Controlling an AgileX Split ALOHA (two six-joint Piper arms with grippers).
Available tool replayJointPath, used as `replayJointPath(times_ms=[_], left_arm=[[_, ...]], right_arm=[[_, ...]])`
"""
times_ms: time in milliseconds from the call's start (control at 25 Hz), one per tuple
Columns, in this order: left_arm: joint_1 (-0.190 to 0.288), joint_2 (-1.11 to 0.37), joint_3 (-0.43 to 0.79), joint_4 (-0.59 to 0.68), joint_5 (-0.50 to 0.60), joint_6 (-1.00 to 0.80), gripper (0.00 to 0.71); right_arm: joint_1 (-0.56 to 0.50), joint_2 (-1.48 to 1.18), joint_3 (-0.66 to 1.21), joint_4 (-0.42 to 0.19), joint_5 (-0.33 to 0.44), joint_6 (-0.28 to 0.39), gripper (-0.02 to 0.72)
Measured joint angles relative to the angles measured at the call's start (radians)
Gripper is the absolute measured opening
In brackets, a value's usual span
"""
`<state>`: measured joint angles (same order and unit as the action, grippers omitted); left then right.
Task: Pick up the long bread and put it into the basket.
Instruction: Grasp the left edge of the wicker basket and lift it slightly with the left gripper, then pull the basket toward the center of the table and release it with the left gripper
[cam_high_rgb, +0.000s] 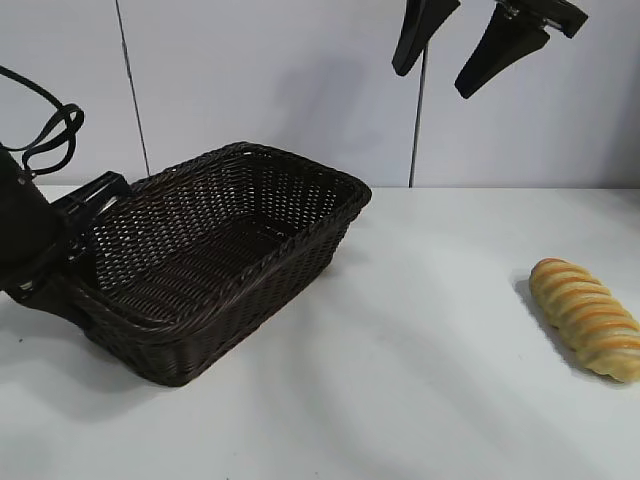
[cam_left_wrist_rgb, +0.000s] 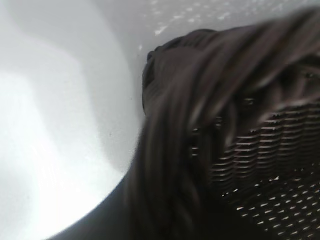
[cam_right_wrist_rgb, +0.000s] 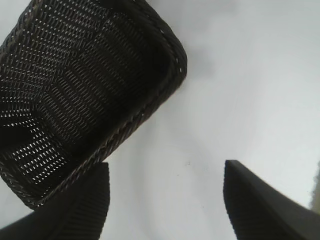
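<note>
Hanging high with fingers spread wide and empty, the right end effector (cam_high_rgb: 468, 45) is hovering above the desk (cam_high_rgb: 420, 340). The long bread (cam_high_rgb: 585, 317) is lying below it, off to its side. The left end effector (cam_high_rgb: 75, 235) is sitting at the basket (cam_high_rgb: 250, 215) rim; its grip cannot be told.

We see the dark brown woven wicker basket (cam_left_wrist_rgb: 210, 125) only as a blur at the left wrist; the left tool's fingers hide behind its end wall, and the right tool (cam_high_rgb: 470, 45) is cut off above.

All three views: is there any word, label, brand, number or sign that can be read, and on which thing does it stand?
None: no view shows any readable text.
Dark brown woven wicker basket: only weave, no label.
Golden-yellow twisted long bread: only orange-brown stripes, no label.
White table: no marking.
Black fingers of the right gripper: no marking.
</note>
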<state>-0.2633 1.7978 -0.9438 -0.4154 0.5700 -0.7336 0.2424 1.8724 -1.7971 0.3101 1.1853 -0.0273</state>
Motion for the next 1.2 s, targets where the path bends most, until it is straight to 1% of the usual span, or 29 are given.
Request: replayJointPath(times_ms=[160, 400, 600, 960, 1080, 1200], left_arm=[[0.005, 0.000, -0.047, 0.004, 0.073, 0.063, 0.103], [0.027, 0.001, -0.120, 0.013, 0.166, 0.152, 0.103], [0.027, 0.003, -0.191, 0.012, 0.230, 0.246, 0.102], [0.029, 0.008, -0.267, 0.020, 0.321, 0.427, 0.102], [0.051, 0.008, -0.273, 0.019, 0.347, 0.478, 0.102], [0.101, 0.008, -0.279, 0.021, 0.380, 0.545, 0.102]], right_arm=[[0.000, 0.000, 0.000, 0.000, 0.000, 0.000, 0.476], [0.000, 0.000, 0.000, 0.000, 0.000, 0.000, 0.476], [0.000, 0.000, 0.000, 0.000, 0.000, 0.000, 0.476], [0.000, 0.000, 0.000, 0.000, 0.001, 0.000, 0.476], [0.000, 0.000, 0.000, 0.000, 0.001, 0.000, 0.476], [0.000, 0.000, 0.000, 0.000, 0.001, 0.000, 0.476]])
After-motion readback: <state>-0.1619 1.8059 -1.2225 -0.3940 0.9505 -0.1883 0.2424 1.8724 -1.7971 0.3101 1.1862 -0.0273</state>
